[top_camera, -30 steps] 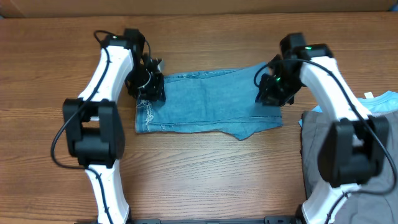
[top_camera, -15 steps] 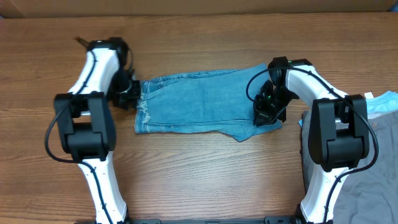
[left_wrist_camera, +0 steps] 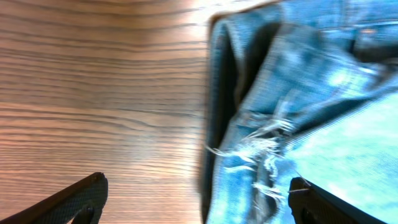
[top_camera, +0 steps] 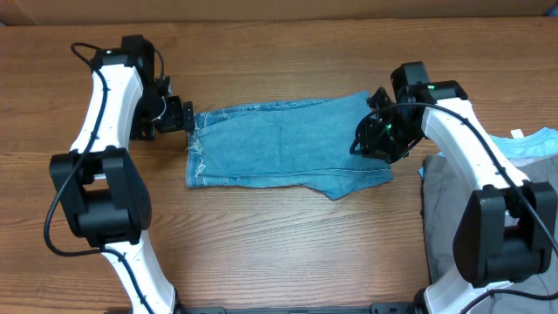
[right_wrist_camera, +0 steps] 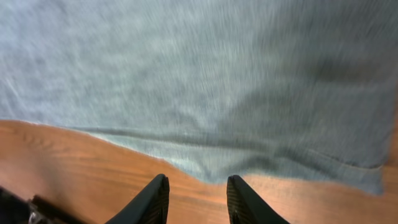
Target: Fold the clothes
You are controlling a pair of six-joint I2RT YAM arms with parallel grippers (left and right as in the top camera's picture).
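The clothes, a folded pair of light-blue jeans (top_camera: 279, 144), lie flat across the middle of the table, frayed hem to the left. My left gripper (top_camera: 187, 119) hovers at that left edge. In the left wrist view it (left_wrist_camera: 199, 202) stands wide open, one finger over bare wood and the other over the frayed denim (left_wrist_camera: 267, 146), gripping nothing. My right gripper (top_camera: 364, 144) is above the right end of the jeans. The right wrist view shows it (right_wrist_camera: 198, 202) narrowly open over wood, just off the denim's edge (right_wrist_camera: 205, 74), with nothing between its fingers.
A grey garment (top_camera: 453, 209) lies at the right front of the table, with a pale blue cloth (top_camera: 542, 139) behind it, both beside the right arm. Bare wood surrounds the jeans. A cardboard wall (top_camera: 261, 7) runs along the back.
The left gripper has moved left and opened wide. The right gripper has opened a little and stayed above the jeans' right end. The jeans stay flat.
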